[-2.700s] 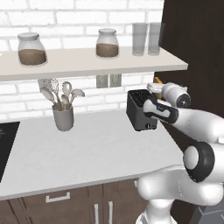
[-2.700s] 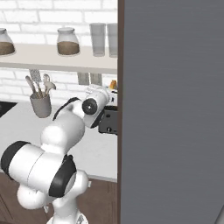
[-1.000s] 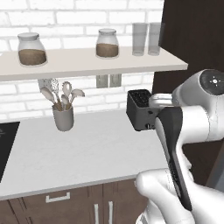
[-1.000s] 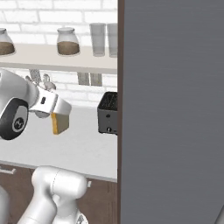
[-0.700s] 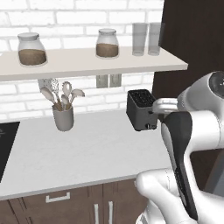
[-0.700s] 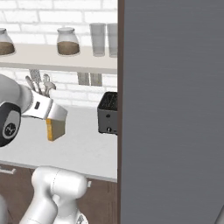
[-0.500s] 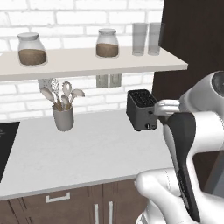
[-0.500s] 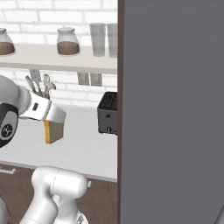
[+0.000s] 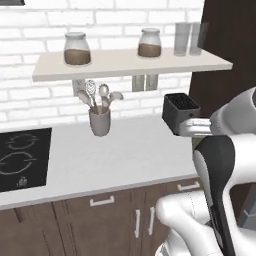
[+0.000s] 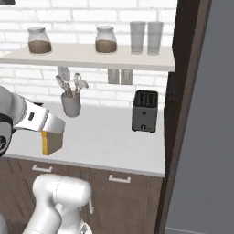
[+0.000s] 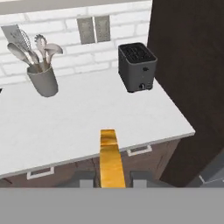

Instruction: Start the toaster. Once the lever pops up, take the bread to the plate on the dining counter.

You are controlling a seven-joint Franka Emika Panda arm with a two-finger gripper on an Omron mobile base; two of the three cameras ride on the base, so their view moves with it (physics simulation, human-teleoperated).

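Claw (image 11: 112, 183) clamped on the bread (image 11: 110, 159)

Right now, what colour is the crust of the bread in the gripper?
Golden brown; the bread shows edge-on, clearest in the hand view.

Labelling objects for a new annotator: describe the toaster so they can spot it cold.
Start at the white worktop under the long wall shelf. Follow it to its right end, beside the tall dark panel. The toaster stands there: a small black box with two slots on top, unlike the grey utensil cup further left, which is round and holds spoons.
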